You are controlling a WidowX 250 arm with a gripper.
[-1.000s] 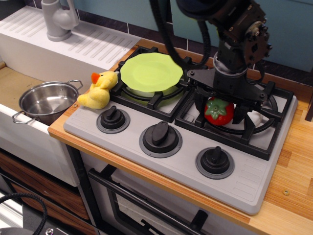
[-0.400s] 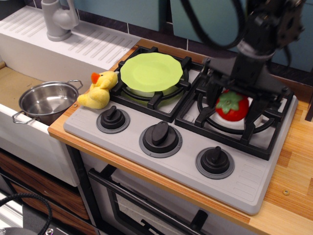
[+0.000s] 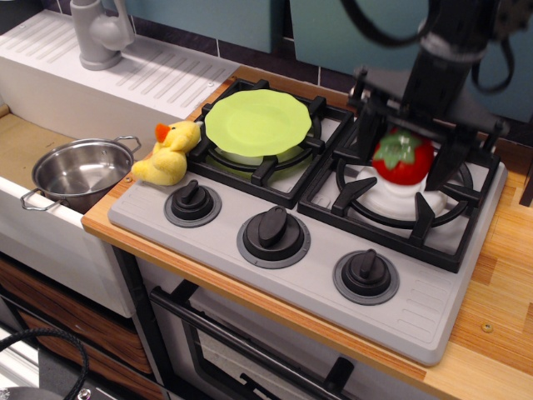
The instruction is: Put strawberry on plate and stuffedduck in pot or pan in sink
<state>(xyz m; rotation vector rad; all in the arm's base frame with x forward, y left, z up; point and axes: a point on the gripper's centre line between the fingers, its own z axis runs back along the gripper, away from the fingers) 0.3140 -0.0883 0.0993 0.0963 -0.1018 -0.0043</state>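
Strawberry step in hand: black tool [image 3: 405,150] clamped on plump red toy strawberry [image 3: 403,158], raised above right burner; next move calls for carrying it left over the round lime-green plate [image 3: 257,122], then release.

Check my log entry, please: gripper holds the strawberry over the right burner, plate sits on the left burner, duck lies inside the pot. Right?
One slip: the duck is not inside the pot. The observation.image view shows it on the counter edge beside the stove, with the pot empty in the sink. The gripper holding the strawberry and the plate are as stated.
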